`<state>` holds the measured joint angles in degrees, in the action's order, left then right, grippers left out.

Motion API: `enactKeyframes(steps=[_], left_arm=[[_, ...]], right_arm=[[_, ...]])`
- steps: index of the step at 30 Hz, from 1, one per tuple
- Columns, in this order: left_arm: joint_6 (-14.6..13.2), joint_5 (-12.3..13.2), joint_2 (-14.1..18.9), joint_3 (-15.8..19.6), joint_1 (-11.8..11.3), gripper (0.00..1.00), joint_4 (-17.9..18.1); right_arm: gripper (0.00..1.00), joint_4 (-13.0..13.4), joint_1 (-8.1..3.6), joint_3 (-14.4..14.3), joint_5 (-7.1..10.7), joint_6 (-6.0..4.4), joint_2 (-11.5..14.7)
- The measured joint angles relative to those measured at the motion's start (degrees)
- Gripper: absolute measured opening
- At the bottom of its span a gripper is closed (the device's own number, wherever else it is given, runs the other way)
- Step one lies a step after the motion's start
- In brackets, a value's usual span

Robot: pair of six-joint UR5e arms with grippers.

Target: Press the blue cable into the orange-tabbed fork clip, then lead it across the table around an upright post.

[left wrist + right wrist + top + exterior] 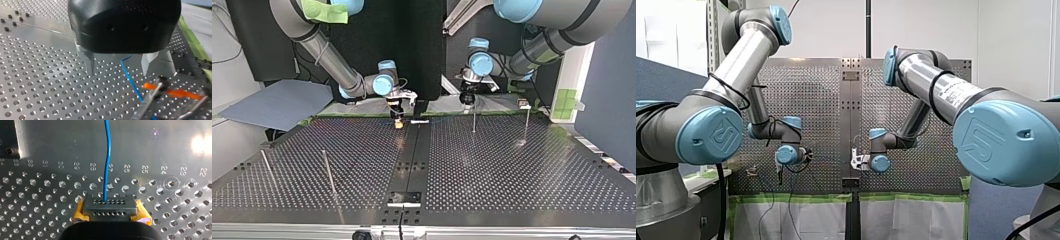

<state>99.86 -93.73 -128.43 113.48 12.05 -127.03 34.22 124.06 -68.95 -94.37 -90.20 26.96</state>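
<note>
In the left wrist view my left gripper (117,73) stands open just above the perforated table, its two metal fingers (88,62) far apart. The thin blue cable (130,77) runs loosely between them, touching neither. It leads on to the fork clip (160,87) with its orange tab (180,93), just ahead of the fingers. In the right wrist view my right gripper (110,207), with yellow pads (79,211), is shut on the blue cable (107,165), which runs straight away from it over the table. In the top view both grippers (398,119) (467,100) hang at the far edge.
Thin upright posts stand on the table in the top view: one (474,120) under my left gripper, one (527,125) further right, and two (328,172) (267,167) at the near left. A small fixture (524,104) sits at the far right edge.
</note>
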Motion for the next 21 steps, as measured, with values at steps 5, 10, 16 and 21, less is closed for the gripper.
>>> enactKeyframes(steps=[5,10,16,21], left_arm=[[0.74,0.00,-0.53,-0.97,0.03,0.93,-0.52],[0.79,-0.17,-2.61,-3.07,0.32,0.93,-1.64],[0.77,-1.29,-4.43,-5.86,0.43,0.93,-2.94],[0.61,-2.28,-4.63,-8.20,0.45,0.93,-4.02]], right_arm=[[0.00,0.05,0.11,0.00,0.00,0.00,0.00],[0.00,0.06,0.16,0.00,0.07,-0.01,-0.01],[0.00,0.18,0.36,0.00,0.13,-0.01,0.00],[0.00,0.23,0.43,-0.01,0.14,0.00,-0.01]])
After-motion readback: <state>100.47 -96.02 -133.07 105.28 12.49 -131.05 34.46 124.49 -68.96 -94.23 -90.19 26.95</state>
